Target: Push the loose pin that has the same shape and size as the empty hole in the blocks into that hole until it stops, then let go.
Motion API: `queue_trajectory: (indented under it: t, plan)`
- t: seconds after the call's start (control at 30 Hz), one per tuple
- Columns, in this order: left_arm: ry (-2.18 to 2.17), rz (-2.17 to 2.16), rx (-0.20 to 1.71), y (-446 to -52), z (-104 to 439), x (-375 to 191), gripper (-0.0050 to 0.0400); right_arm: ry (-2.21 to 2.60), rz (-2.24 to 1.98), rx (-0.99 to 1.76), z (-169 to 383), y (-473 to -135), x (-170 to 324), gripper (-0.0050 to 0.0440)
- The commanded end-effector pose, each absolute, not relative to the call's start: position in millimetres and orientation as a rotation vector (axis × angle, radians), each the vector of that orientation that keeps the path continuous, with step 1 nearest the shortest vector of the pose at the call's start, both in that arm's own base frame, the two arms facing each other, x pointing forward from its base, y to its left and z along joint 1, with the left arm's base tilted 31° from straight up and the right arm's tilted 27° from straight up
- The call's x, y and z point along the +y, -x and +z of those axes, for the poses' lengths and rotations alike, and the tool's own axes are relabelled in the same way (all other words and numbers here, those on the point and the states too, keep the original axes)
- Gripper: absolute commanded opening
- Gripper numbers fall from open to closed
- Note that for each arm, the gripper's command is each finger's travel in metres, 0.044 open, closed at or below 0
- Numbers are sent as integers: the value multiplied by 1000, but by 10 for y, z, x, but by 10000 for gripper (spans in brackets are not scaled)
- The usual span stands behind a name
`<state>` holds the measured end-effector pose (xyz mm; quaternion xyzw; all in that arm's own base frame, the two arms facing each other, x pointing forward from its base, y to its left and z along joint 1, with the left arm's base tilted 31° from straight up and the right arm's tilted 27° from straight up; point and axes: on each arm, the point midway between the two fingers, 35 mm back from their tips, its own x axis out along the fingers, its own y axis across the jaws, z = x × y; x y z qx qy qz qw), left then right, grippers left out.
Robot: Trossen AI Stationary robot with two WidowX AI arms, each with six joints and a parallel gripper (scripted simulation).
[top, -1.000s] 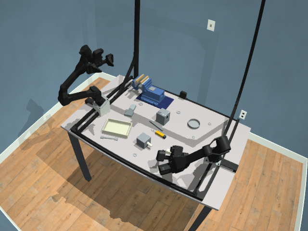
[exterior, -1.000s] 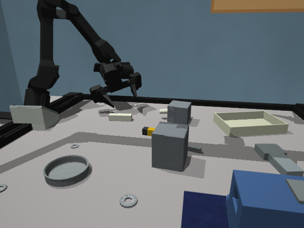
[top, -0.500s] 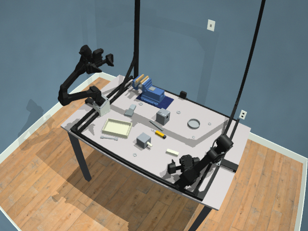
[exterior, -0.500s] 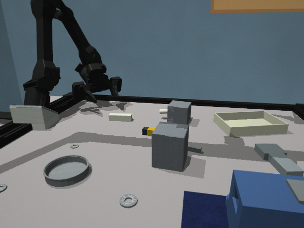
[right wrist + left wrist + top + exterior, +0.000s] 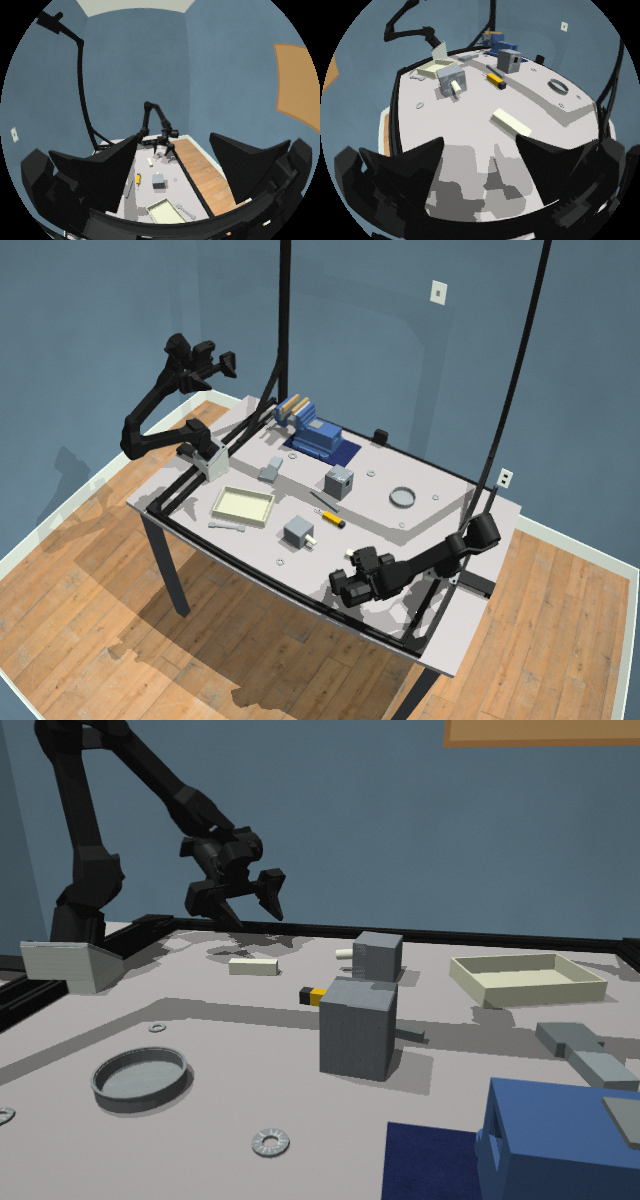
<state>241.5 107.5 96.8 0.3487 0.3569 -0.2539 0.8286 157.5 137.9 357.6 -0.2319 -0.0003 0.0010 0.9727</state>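
The left gripper (image 5: 343, 588) (image 5: 261, 923) (image 5: 480, 140) (image 5: 159, 155) stands wide open, with nothing between its fingers. The loose cream square-section pin (image 5: 349, 553) (image 5: 253, 966) (image 5: 511, 123) (image 5: 150, 162) lies flat on the pale tabletop (image 5: 330, 560) (image 5: 232, 1092) (image 5: 475, 115) (image 5: 147, 192), beyond the fingertips and toward one finger in the left wrist view; the fingers are above the table. In the top view the left arm partly covers this pin. A grey block with a dark square hole (image 5: 338, 482) (image 5: 356, 1030) (image 5: 509, 61) stands farther off, its hole unfilled. Between pin and holed block lies a yellow-handled screwdriver with a black end (image 5: 333, 519) (image 5: 317, 997) (image 5: 496, 80) (image 5: 138, 179), with a thin grey bar (image 5: 324, 501) (image 5: 409, 1033) (image 5: 495, 70) (image 5: 129, 189) just beyond it. To one side, a second grey block (image 5: 296, 529) (image 5: 377, 957) (image 5: 158, 181) has a cream round pin (image 5: 310, 540) (image 5: 344, 954) (image 5: 456, 87) protruding from its face. The left arm reaches out bent, fingers angled downward. The right arm is folded up and raised beyond the opposite table end, its right gripper (image 5: 222, 382) (image 5: 174, 138) wide open and holding nothing.
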Motion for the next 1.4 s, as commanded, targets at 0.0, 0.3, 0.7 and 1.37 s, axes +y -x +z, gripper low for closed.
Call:
queue_trajectory:
  t: [0.0,0.3,0.7,1.37]
  plan:
    - [-740,-416,741,-2631,1147,1030,400,472,0,0,3575,-1575,1375,400]
    - [-635,-165,565,-3055,1733,798,400,472,0,0,3575,-1575,1375,400]
    - [-248,8,125,-3246,2813,220,400,472,0,0,3575,-1575,1375,400]
    - [7,9,0,-3207,3121,4,400,472,0,0,3575,-1575,1375,400]
